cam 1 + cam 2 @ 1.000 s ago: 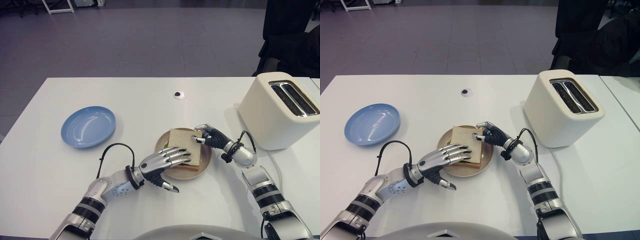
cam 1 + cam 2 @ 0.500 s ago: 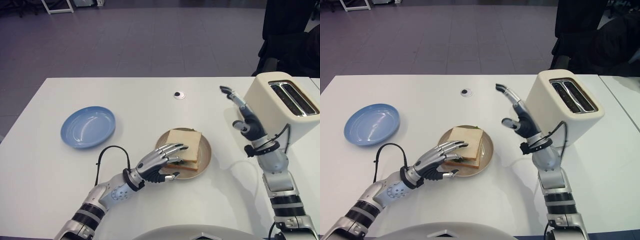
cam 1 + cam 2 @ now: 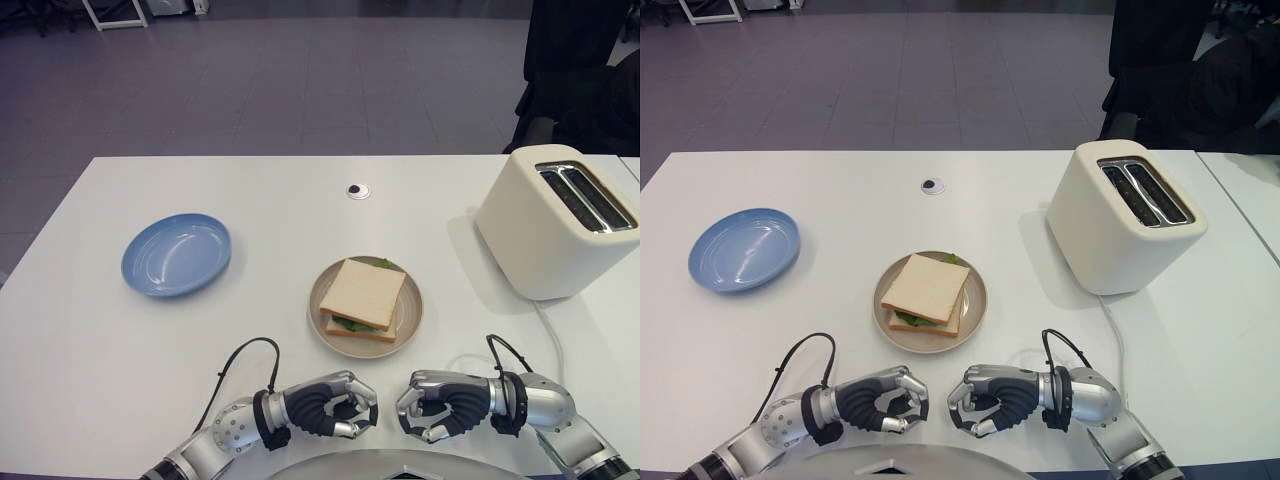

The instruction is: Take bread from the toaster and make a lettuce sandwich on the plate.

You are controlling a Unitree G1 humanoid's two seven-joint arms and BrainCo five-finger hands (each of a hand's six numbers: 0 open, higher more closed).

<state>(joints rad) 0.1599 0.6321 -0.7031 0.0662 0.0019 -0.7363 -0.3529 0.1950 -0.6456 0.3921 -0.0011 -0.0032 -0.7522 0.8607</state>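
Note:
A sandwich (image 3: pixel 363 297) of two bread slices with green lettuce showing between them lies on the beige plate (image 3: pixel 409 317) in the middle of the table. The cream toaster (image 3: pixel 555 230) stands at the right with both slots empty. My left hand (image 3: pixel 325 408) rests near the table's front edge, fingers curled, holding nothing. My right hand (image 3: pixel 443 405) sits beside it to the right, also curled and holding nothing. Both hands are apart from the plate, on the near side of it.
A blue plate (image 3: pixel 177 254) with nothing on it sits at the left. A small round black and white object (image 3: pixel 358 190) lies at the back middle. The toaster's cable (image 3: pixel 545 322) runs along the table toward the near right. A dark chair (image 3: pixel 585 70) stands behind the toaster.
Both hands have left the sandwich and come back to the front edge, curling shut. The right hand swung up past the toaster first. The top slice now lies slightly turned on the sandwich.

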